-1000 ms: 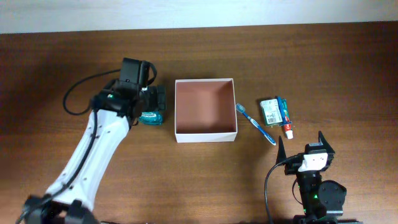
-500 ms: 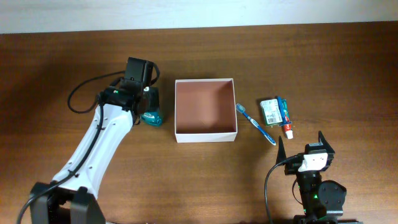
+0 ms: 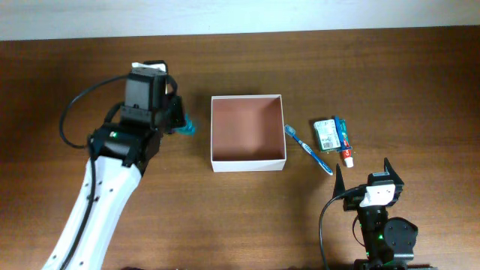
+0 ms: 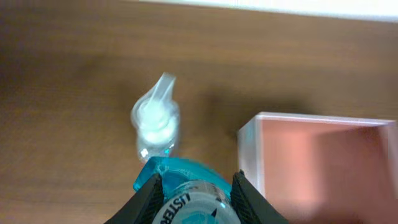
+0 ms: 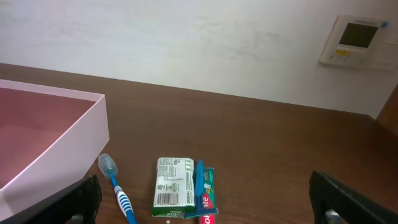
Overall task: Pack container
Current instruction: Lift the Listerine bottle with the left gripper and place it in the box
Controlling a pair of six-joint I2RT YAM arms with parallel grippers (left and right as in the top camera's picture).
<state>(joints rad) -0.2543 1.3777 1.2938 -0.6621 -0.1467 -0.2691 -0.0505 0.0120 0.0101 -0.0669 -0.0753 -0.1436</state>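
Left pincer [image 4: 198, 199], open a second ago, now grips teal bottle [image 4: 180, 183], lifted just left of container [image 3: 248, 132]. Right pincer [image 3: 362, 171] open, idle. Container empty, centre of bench [image 3: 247, 217]; toothbrush [image 3: 307, 148], packet [image 3: 325, 135], toothpaste tube [image 3: 345, 146] unpacked to its right.

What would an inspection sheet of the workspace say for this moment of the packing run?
Surface: brown wooden table, nothing spilled.
Job's things: box open, empty; bottle outside it, in the left grip; toothbrush, packet, toothpaste lying right of box.
Also on table: clear bottle, left of box.
Grippers: left gripper, jaws shut on bottle; right gripper, jaws open, empty.
Cables: black cable loops beside left arm; second cable by right arm.
Surroundings: white wall, wall panel.
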